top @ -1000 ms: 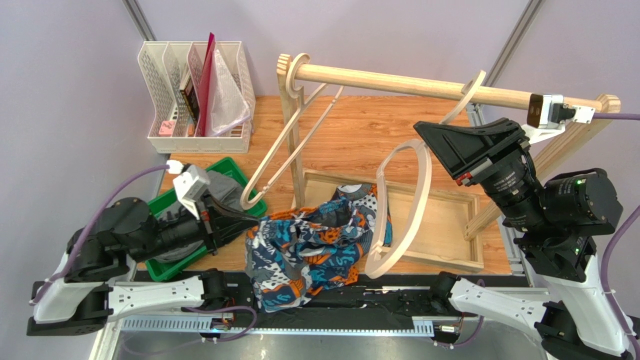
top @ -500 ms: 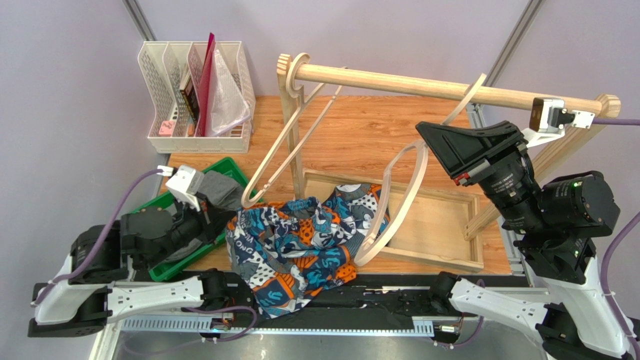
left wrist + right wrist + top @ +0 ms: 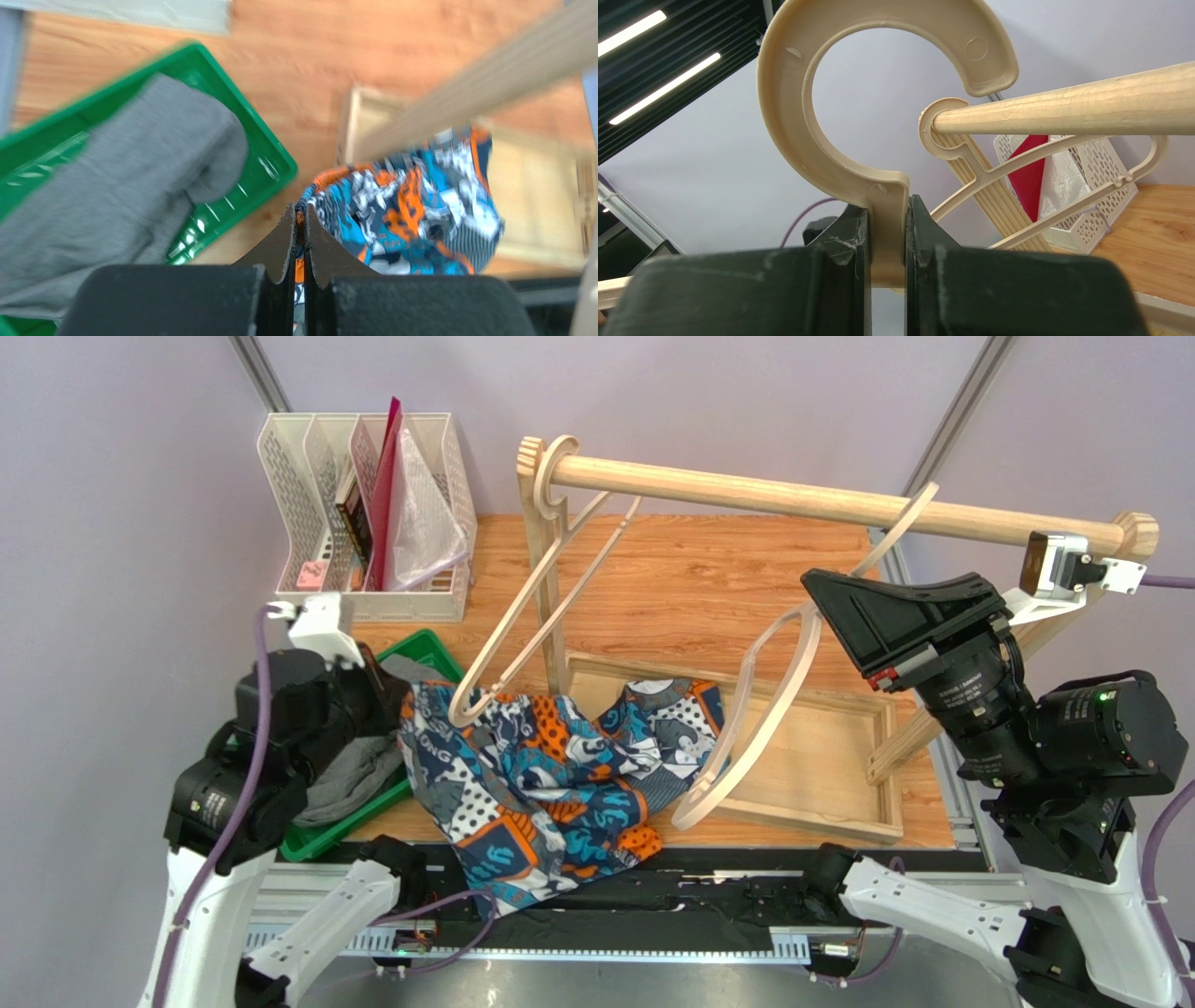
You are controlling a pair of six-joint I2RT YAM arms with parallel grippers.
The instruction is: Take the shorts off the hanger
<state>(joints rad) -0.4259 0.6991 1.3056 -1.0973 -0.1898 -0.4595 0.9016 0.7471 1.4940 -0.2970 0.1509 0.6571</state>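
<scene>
The patterned shorts [image 3: 547,770] lie crumpled over the table's front and the wooden tray's near-left corner. My left gripper [image 3: 299,210] is shut on their edge [image 3: 414,203], pulling it toward the green tray. The grey shorts [image 3: 351,770] rest in that tray [image 3: 112,189]. My right gripper [image 3: 887,210] is shut on the neck of a beige hanger [image 3: 878,91], held just off the wooden rail [image 3: 1074,105]. The hanger's loop [image 3: 765,714] hangs down to the shorts' right edge. Whether cloth is still threaded on it I cannot tell.
A second beige hanger [image 3: 540,630] hangs on the rail [image 3: 786,493] by the left post. The shallow wooden tray [image 3: 842,756] lies under the rail. The green tray [image 3: 316,833] sits front left, with a white file rack [image 3: 368,511] behind it.
My left gripper drew back to the left and sank, dragging the patterned shorts leftward and spreading them. My right gripper shifted right with the hanger, whose loop swung right.
</scene>
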